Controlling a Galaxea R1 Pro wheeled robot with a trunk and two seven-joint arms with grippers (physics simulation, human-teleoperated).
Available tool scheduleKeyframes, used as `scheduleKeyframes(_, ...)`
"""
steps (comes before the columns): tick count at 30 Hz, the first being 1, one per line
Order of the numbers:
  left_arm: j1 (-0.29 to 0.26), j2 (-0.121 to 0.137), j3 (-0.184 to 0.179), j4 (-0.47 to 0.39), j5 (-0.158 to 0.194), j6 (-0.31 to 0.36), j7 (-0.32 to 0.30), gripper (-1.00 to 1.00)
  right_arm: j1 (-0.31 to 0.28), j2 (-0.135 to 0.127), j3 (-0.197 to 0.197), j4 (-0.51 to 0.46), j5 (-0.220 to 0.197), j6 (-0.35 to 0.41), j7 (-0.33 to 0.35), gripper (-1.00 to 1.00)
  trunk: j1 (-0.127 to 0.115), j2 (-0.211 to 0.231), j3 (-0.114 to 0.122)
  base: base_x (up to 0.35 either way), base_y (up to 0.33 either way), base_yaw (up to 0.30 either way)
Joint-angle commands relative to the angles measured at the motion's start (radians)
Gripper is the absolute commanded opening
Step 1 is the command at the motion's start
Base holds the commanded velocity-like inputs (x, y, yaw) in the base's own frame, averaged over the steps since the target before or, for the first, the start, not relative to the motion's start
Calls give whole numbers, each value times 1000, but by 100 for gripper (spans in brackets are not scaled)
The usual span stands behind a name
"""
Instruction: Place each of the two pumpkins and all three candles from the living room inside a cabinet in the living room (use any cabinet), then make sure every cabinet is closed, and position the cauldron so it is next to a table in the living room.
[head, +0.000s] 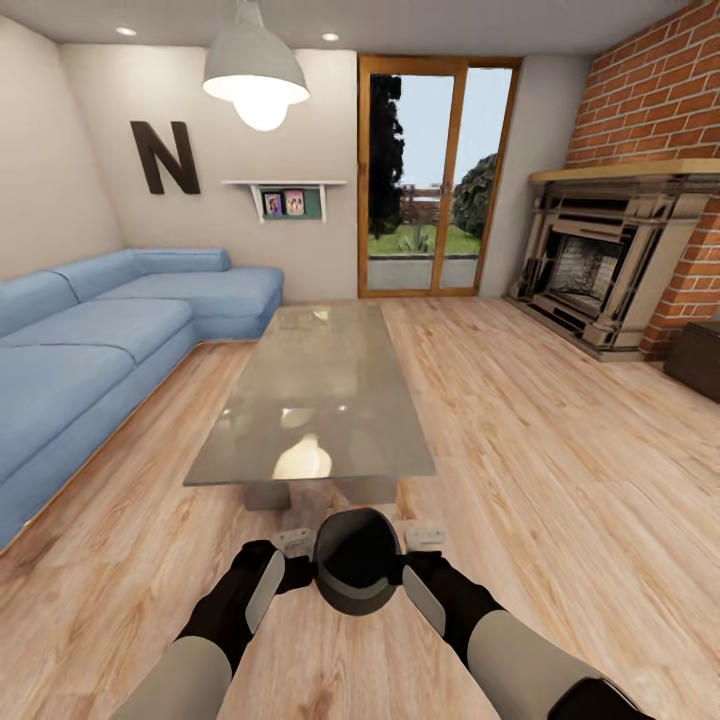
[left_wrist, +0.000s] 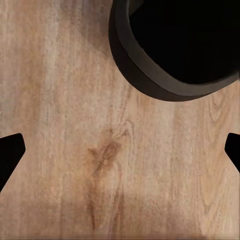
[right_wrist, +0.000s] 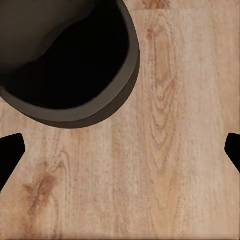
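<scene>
Cauldron between both open grippers, not held, just short of the table.
Left gripper spread wide beside the cauldron, right gripper wide on its other flank; the table's near edge lies just beyond, over bare floor.

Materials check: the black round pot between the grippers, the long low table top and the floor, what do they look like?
Black round cauldron: dark matte, likely cast metal or plastic; no gloss on its thick rim.
Long low coffee table: glossy grey top, glass or polished stone; it mirrors the lamp.
Floor: light wood planks with grain and knots, satin finish.
</scene>
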Motion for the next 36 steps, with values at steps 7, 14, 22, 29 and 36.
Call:
scheduleKeyframes(7, 0, 0, 0, 0, 1, 0, 2, 100, 0, 0, 4, 0, 1, 1, 0, 100, -27, 49, 22, 0, 0, 0)
scheduleKeyframes(14, 0, 0, 2, 0, 0, -1, 2, 100, 0, 0, 0, -1, 1, 0, 0, 100, -54, 98, 44, 0, 0, 0)
scheduleKeyframes(22, 0, 0, 0, 6, -2, -1, 4, 100, 1, 0, 0, -1, 0, 0, -1, 100, -84, 154, 69, 0, 0, 0)
scheduleKeyframes(29, 1, 79, 2, 116, 0, -14, 1, 100, 12, 0, 5, -25, 4, 28, -5, 100, -111, 203, 91, 0, 0, 0)
scheduleKeyframes(36, 15, 156, 35, 275, -2, -141, -1, 100, 131, 0, 2, -15, 3, 26, -11, 100, -138, 252, 113, 0, 0, 0)
